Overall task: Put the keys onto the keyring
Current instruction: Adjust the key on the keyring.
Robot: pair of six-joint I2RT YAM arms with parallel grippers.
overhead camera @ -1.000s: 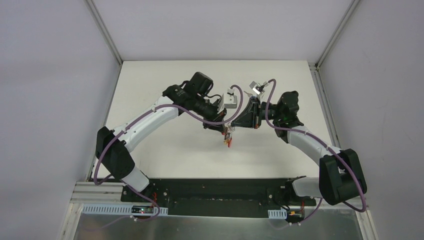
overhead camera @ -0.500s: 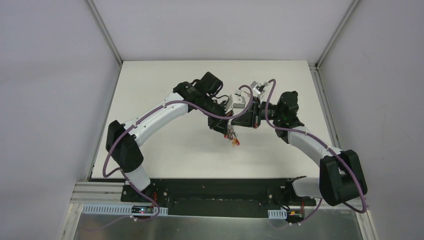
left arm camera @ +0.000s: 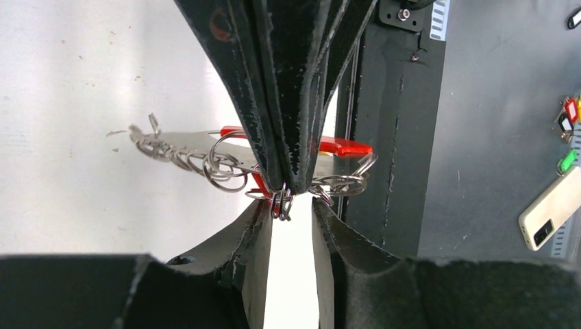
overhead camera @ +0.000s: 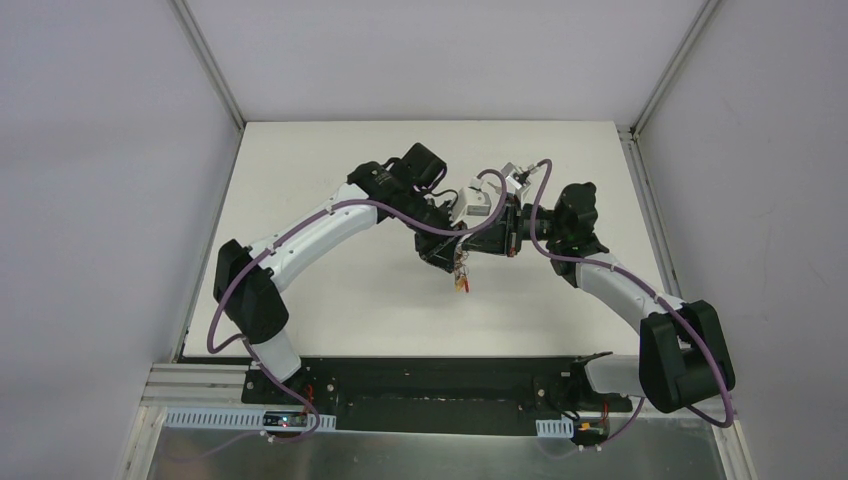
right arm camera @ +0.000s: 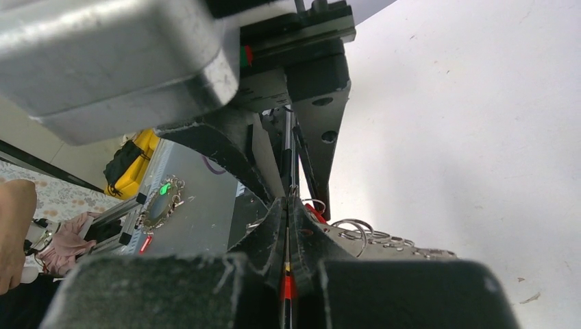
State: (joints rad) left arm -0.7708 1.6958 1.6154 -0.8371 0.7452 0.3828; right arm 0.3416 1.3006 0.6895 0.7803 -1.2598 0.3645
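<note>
Meeting over the middle of the table [overhead camera: 330,200], the left arm [overhead camera: 310,225] and the right arm [overhead camera: 610,280] were bent inward so that their wrists almost touched. The right fingers [left arm camera: 288,82] were pressed fully together on the keyring [left arm camera: 339,145], which was held edge-on between the two arms. The left fingers [left arm camera: 253,240] were parted just below it, a small ring hanging in the gap, and nothing was clamped. A row of split rings [left arm camera: 220,164] was already threaded on the loop, and keys [overhead camera: 461,283] with an orange-red tag were seen dangling beneath it. No loose key was visible on the white tabletop, so the task was judged nearly complete; the number of keys attached could not be told.
</note>
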